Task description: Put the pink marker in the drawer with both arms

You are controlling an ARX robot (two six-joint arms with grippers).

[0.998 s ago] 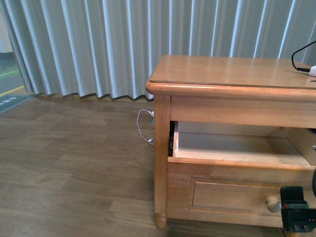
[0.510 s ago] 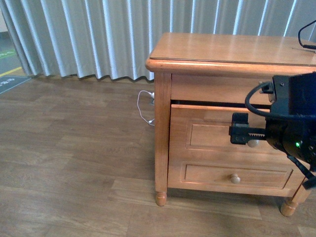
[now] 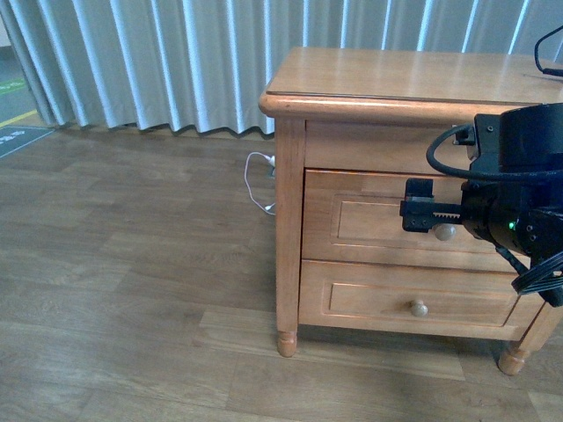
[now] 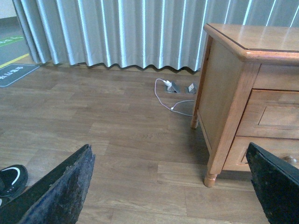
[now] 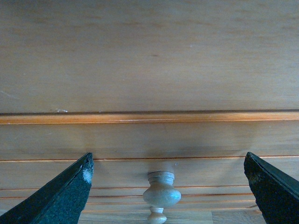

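The pink marker is not in view in any frame. The drawer (image 3: 374, 220), the taller upper one in the wooden nightstand (image 3: 396, 75), stands pushed in. Its round knob (image 3: 445, 232) pokes out just under my right arm's black housing. My right gripper (image 3: 431, 220) is open right in front of that drawer. In the right wrist view the knob (image 5: 161, 193) sits between the spread fingers (image 5: 65, 196) of the right gripper (image 5: 168, 161), untouched, against the drawer front (image 5: 149, 140). My left gripper (image 4: 169, 149) hangs open over bare floor, left of the nightstand (image 4: 224, 93), holding nothing.
A shallower lower drawer (image 3: 352, 299) with its own knob (image 3: 419, 309) sits beneath. A white cable (image 3: 258, 189) lies on the floor by the nightstand's left side, near floor sockets (image 4: 175, 87). Grey curtains (image 3: 176, 61) hang behind. A black shoe (image 4: 11, 177) shows at the left.
A second ago the drawer stood pulled out; half a second ago only a slit was left; now it is shut. My right arm came up in front of its knob.
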